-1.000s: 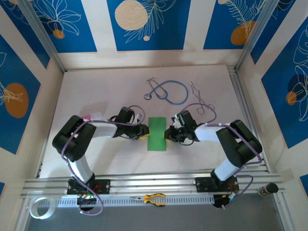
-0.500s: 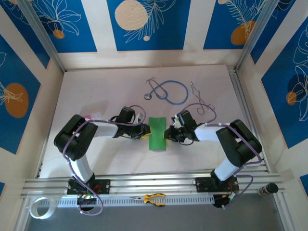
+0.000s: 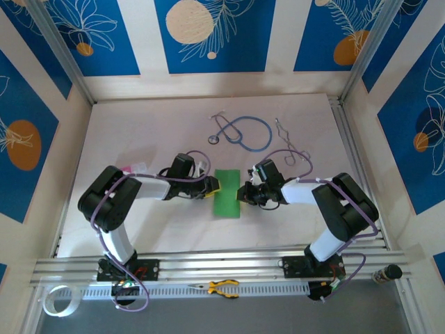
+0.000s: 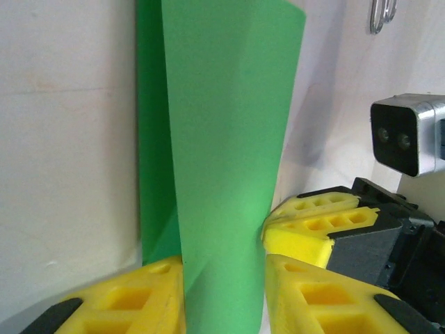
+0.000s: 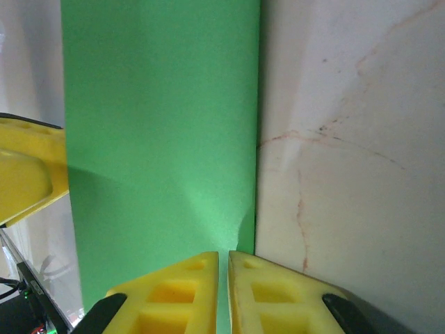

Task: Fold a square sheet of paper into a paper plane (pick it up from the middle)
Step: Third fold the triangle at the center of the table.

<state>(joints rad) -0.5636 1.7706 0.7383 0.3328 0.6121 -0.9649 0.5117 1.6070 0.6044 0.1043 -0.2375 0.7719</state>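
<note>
Down at the near rail we see the yellow-handled pliers (image 3: 224,287) lying flat, with a roll of tape (image 3: 57,300) in the left corner. Next up, both arms reach in to mid-table, where the green sheet of paper (image 3: 227,193) lies between them, folded into a tall strip. The left gripper (image 4: 222,271) stands partly open, its yellow fingers (image 4: 125,306) either side of a raised flap of the sheet. We cannot tell if they press it. The right gripper (image 5: 223,261) is pinched almost closed on the sheet's edge, and the paper puckers there. A small pink and white piece (image 3: 132,168) sits by the left arm. Farther back, well apart from the paper, the blue stethoscope (image 3: 245,132) and a metal scissor-like tool (image 3: 288,145) rest on the table (image 3: 139,132).
</note>
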